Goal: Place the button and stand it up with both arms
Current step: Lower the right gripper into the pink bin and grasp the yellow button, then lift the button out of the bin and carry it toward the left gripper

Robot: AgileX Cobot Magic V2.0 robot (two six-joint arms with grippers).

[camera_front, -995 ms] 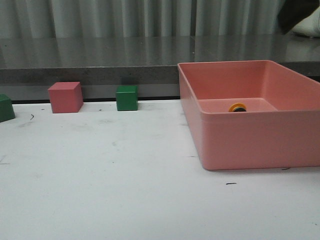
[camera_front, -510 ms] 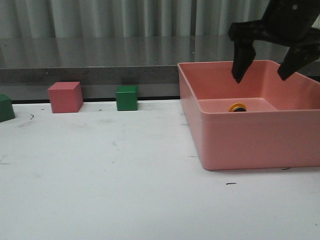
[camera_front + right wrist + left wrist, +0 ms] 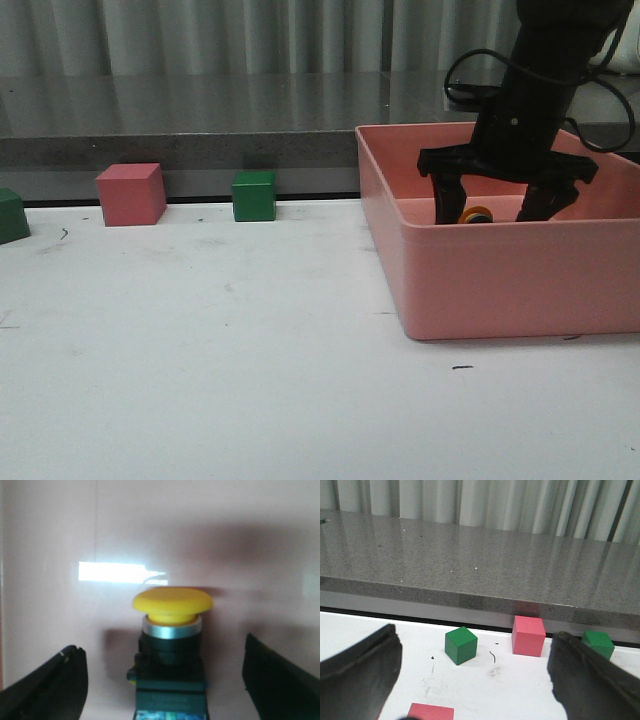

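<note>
Right end effector (image 3: 497, 212) hangs inside the pink bin (image 3: 500, 290), fingers spread wide and gripping nothing, one on each side of the button (image 3: 476, 214), which lies on the bin floor. Its yellow cap is in plain view of the wrist camera. Left end effector (image 3: 475, 680) is spread wide too, empty, above the table (image 3: 200, 350) near a green cube (image 3: 461, 645)

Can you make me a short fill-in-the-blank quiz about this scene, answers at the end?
1. The button sits inside the ____ bin.
2. The button's mushroom cap is ____.
3. The right hand straddles the button with its fingers ____.
4. Between the two green cubes stands a ____ cube.

Answers: pink; yellow; open; pink
</note>
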